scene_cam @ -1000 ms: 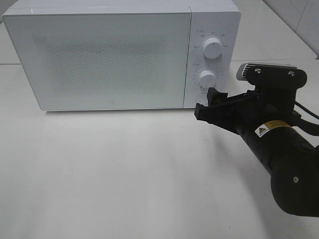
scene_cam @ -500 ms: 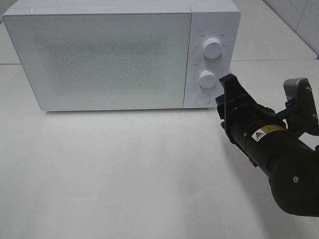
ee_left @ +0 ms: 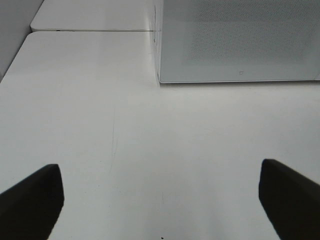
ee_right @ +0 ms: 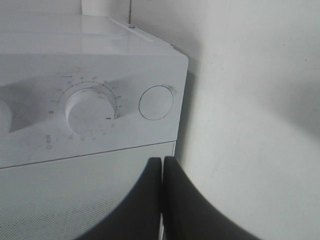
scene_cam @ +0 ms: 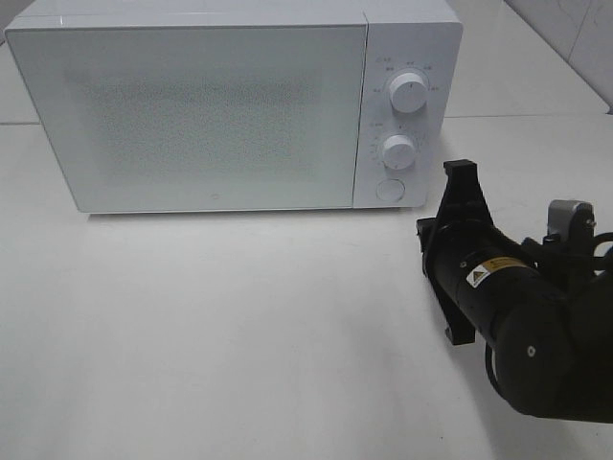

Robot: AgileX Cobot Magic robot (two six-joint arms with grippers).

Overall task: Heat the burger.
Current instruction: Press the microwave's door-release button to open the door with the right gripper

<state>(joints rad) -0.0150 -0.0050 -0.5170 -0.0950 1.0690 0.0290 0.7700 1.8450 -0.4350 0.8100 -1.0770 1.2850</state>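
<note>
- The right pincer (ee_right: 162, 165) is being held fully shut, its two fingers pressed together with nothing between them.
- It is being pointed at the white microwave (scene_cam: 192, 115), towards the panel with the lower dial (ee_right: 90, 110) and the round button (ee_right: 156, 102).
- In the high view, the right arm (scene_cam: 517, 326) is being seen at 4 o'clock of the microwave, over the desk (scene_cam: 239, 316).
- The left pincer (ee_left: 161, 177) is being held wide open and empty above the desk.
- The microwave door (scene_cam: 201, 115) is being shown closed.
- The burger is being shown in no view, so its place cannot be told.
</note>
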